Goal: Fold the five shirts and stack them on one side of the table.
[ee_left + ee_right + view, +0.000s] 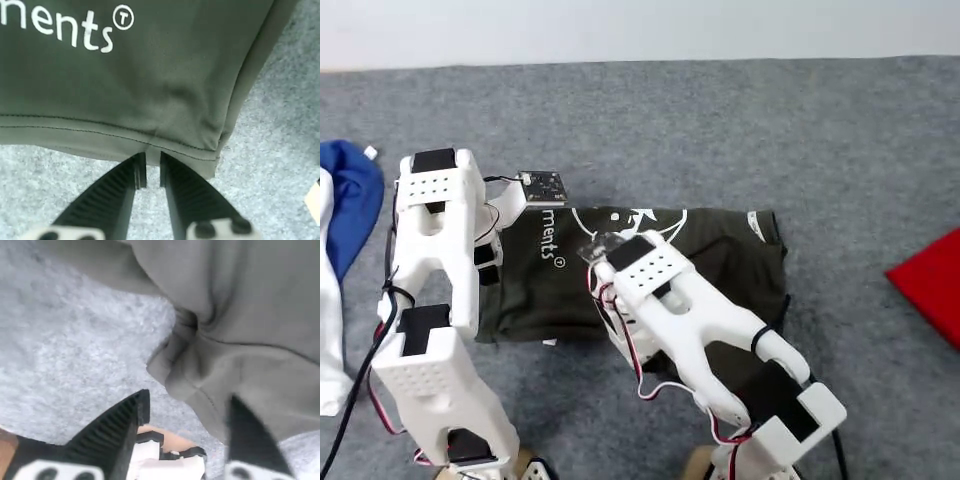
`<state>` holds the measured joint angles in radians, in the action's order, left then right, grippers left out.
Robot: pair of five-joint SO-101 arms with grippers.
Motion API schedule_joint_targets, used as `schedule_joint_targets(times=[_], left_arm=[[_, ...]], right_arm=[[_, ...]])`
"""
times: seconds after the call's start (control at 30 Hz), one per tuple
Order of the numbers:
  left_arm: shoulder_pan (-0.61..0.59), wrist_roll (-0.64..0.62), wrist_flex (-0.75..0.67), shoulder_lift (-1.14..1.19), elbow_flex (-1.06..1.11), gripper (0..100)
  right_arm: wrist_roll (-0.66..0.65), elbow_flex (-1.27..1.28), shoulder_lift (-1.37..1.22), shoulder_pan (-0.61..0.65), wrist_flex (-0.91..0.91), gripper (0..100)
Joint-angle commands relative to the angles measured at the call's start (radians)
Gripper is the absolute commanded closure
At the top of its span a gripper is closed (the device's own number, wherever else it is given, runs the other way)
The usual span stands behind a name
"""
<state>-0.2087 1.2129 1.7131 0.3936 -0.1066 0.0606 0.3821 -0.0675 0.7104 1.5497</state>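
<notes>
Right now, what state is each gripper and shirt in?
Olive shirt: lying print up, one edge bunched.
Left gripper: nearly shut, tips at its hem.
Right gripper: open over the bunched edge.
Blue shirt: lying loose, unfolded.
White shirt: lying loose.
Red shirt: lying flat.

Dark olive shirt (165,90) under my left wrist: white lettering (65,27) shows only the tail of a word, closed by a small circled letter (123,17) (the rest runs off view). A white emblem (620,222) sits beside it.
</notes>
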Motion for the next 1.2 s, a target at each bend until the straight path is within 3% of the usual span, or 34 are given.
schedule_joint_targets(times=[0.0, 0.3, 0.53, 0.9, 1.17], left_arm=[[0.005, -0.008, -0.005, -0.009, -0.004, 94], [0.035, -0.060, -0.003, -0.021, -0.015, 94], [0.069, -0.183, 0.040, -0.021, -0.125, 95], [0.190, -0.420, 0.040, -0.021, -0.255, 95], [0.408, -0.790, 0.040, -0.021, -0.259, 96]], right_arm=[[0.018, -0.101, 0.013, 0.010, 0.041, 58.3], [0.020, -0.281, 0.013, -0.007, 0.232, 67.9], [-0.037, -0.276, 0.101, -0.139, 0.240, 99.1], [-0.060, -0.112, 0.367, -0.414, 0.239, 98.9], [-0.060, -0.012, 0.687, -0.730, 0.237, 98.9]])
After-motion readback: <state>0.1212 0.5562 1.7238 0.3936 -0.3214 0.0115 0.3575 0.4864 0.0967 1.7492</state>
